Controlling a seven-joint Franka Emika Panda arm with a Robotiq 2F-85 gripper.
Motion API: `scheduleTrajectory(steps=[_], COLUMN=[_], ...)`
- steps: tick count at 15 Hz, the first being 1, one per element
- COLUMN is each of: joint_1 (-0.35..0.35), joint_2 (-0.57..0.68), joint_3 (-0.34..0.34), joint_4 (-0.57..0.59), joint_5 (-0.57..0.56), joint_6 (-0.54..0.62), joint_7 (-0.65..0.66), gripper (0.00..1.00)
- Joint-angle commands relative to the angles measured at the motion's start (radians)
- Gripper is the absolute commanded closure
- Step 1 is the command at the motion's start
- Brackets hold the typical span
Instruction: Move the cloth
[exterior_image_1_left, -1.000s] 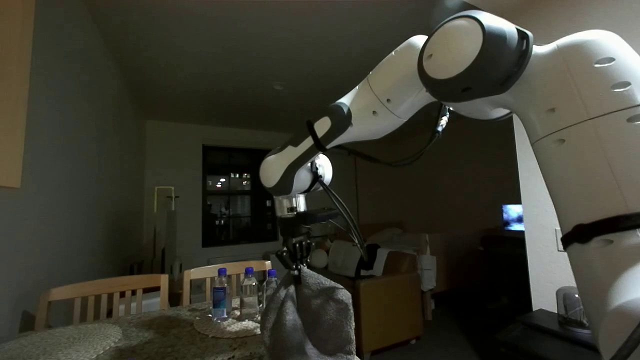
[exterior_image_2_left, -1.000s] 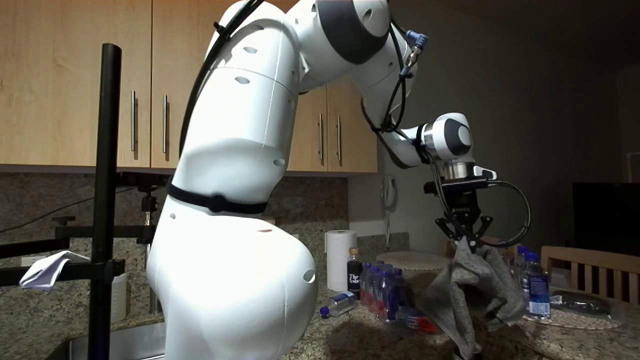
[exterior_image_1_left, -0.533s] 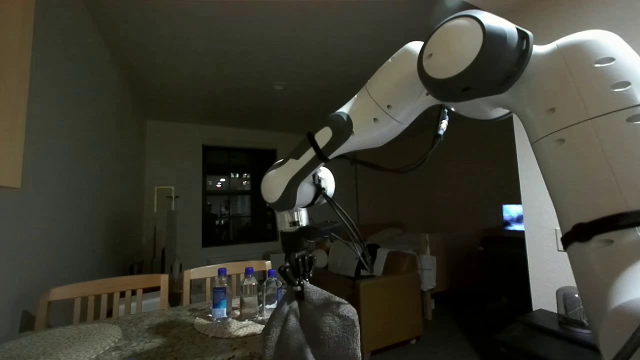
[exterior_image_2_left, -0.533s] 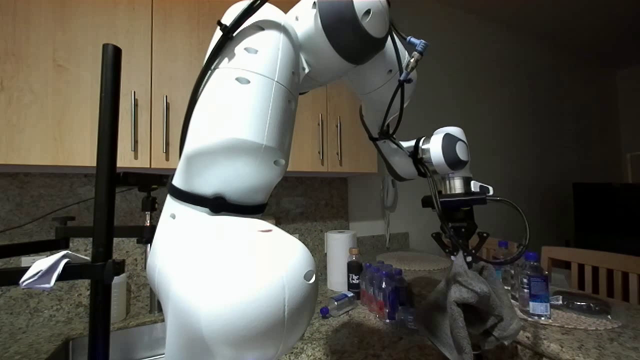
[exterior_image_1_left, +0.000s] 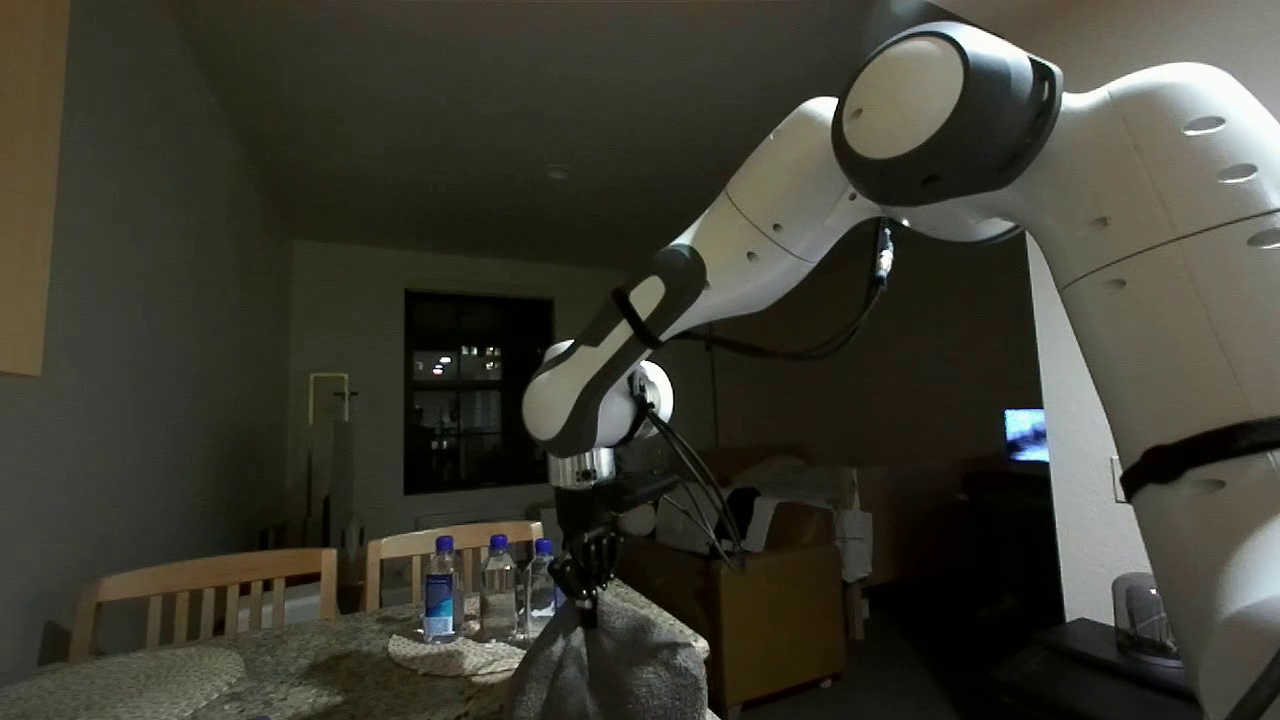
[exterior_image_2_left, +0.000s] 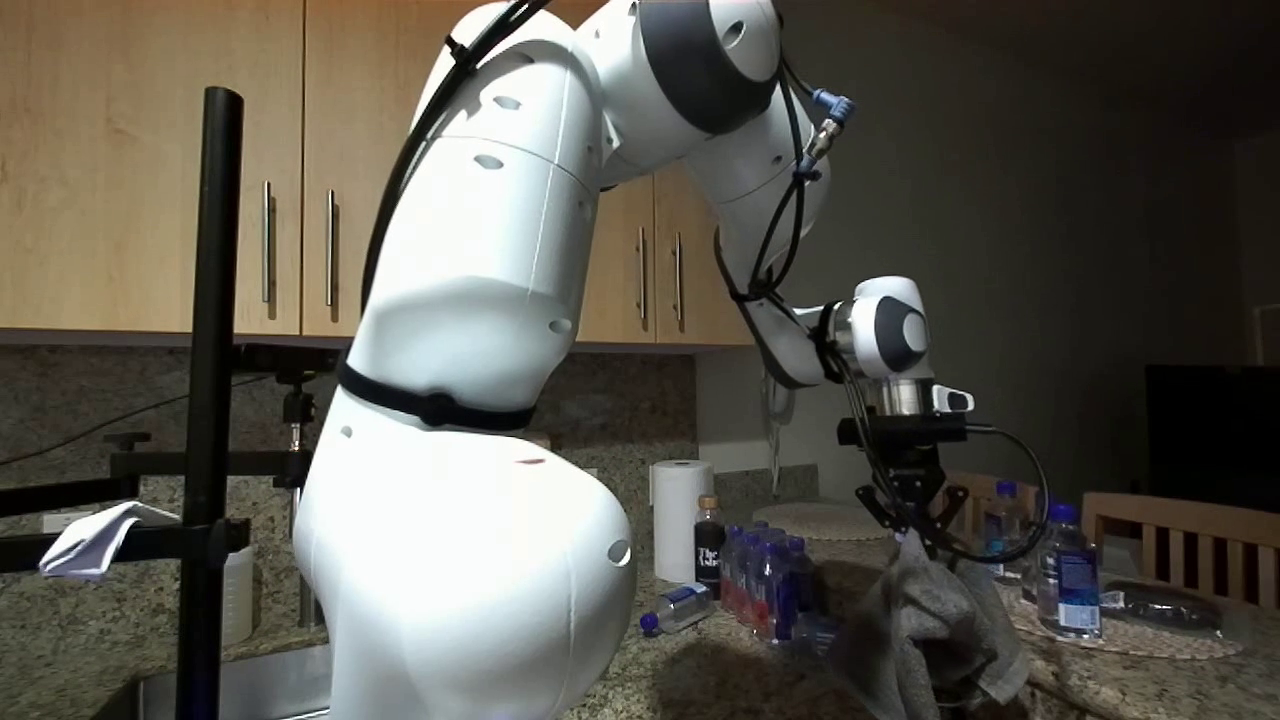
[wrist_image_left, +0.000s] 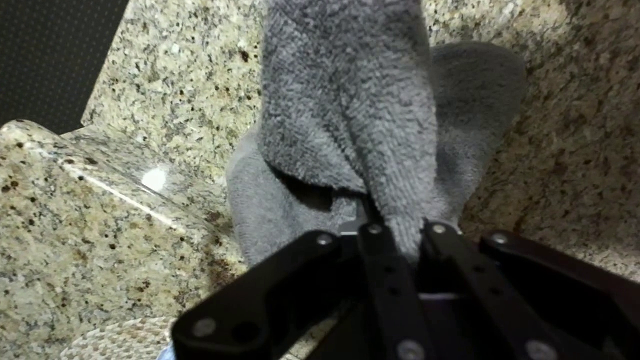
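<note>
You've got the gripper (wrist_image_left: 406, 231) lower than a second ago, still pinching the cloth (wrist_image_left: 350, 100), so you're probably near setting it on the counter (wrist_image_left: 185, 75).

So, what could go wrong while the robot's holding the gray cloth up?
First, the gripper pinches only a bunched bit of the gray cloth, so it might slip out. Second, in an exterior view, three upright bottles appear close to the hanging cloth. If it swings, it could tip one over, though I can't tell how far apart they really are.
</note>
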Motion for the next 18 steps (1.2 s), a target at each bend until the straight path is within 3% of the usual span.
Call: scheduleTrajectory(steps=[1, 18], joint_1=[-0.01, -0.028], joint_2=[0.016, 0.126], joint_3=[0.005, -0.059], joint_4=[-0.022, 0.01], joint_5=[0.008, -0.037], joint_6=[0.059, 0.075], joint_7=[-0.035, 0.013], gripper=[0.91, 0.91])
